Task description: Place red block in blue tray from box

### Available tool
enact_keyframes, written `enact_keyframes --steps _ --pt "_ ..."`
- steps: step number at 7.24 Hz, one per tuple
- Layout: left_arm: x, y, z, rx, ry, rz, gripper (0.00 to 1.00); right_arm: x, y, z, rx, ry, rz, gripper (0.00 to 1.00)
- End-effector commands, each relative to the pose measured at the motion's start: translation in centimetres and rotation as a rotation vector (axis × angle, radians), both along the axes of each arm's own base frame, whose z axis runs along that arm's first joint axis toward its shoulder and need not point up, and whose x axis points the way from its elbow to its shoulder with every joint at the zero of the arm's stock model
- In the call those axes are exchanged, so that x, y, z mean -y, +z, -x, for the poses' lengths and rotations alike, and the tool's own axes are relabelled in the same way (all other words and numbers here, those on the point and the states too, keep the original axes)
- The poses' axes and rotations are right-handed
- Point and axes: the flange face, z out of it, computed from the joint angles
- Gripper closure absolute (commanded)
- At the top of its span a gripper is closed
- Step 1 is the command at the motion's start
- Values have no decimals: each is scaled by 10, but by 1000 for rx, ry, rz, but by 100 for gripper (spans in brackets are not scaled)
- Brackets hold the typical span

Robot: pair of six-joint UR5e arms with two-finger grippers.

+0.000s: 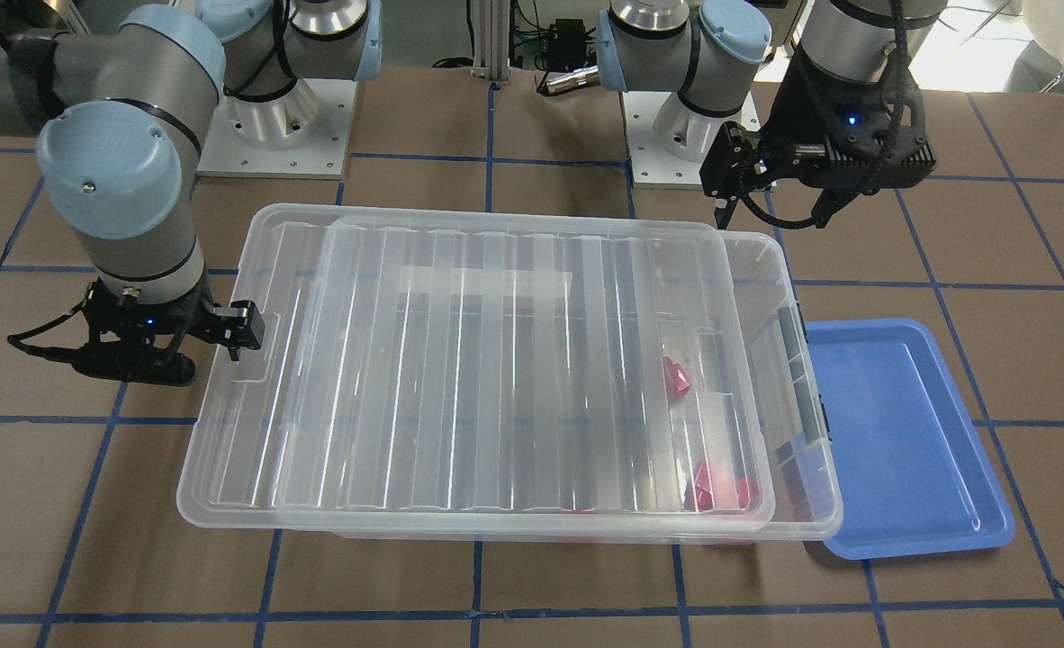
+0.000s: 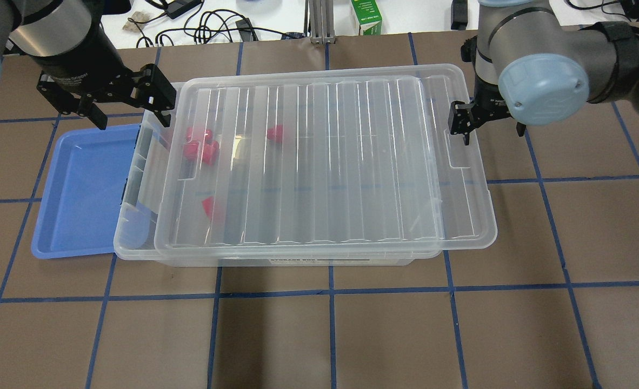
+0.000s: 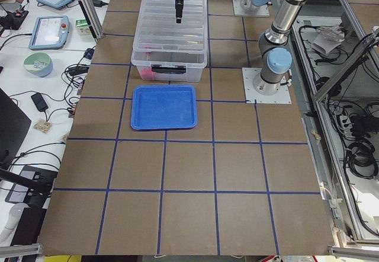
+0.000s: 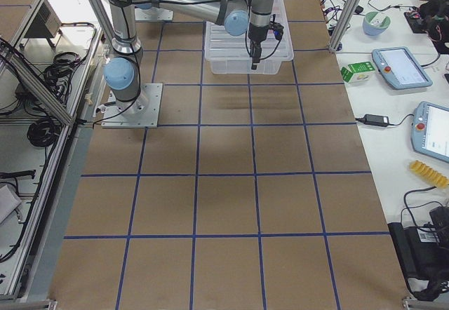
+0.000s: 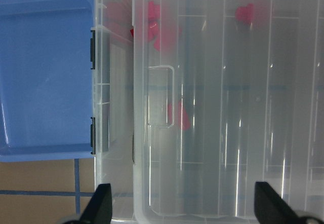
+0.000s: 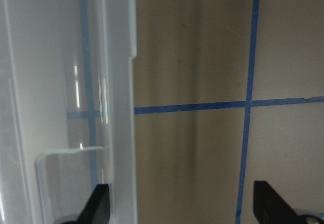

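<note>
The clear box point(image 2: 135, 216) stands mid-table. Its ribbed lid point(image 2: 325, 162) lies on top, slid toward my right, so a strip at the tray end is uncovered. Several red blocks point(image 2: 198, 145) lie inside near that end and show through the lid; another shows in the front view point(image 1: 676, 374). The blue tray point(image 2: 81, 189) sits empty against the box's left end. My left gripper point(image 2: 129, 111) is open and empty above the box's far left corner. My right gripper point(image 2: 464, 125) is open and straddles the lid's right edge point(image 6: 119, 107).
The table is brown with blue tape grid lines. Cables and a green carton point(image 2: 366, 16) lie beyond the far edge. Both arm bases point(image 1: 275, 126) stand on the near side of the box. Dark latches point(image 5: 92, 51) sit on the box's tray-side end.
</note>
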Motion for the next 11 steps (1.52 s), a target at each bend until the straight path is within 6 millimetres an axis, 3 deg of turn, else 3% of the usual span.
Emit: enact_keyframes --steps 1,4,8,11 --pt "0 0 0 0 0 0 0 5 1 30 -2 -9 -10 0" --pt "0 1 0 2 0 1 0 8 6 55 4 51 -22 0" --pt "0 1 0 2 0 1 0 7 9 123 10 -29 -38 0" --pt "-3 -2 -1 6 -1 -10 0 6 8 130 5 -39 -43 0"
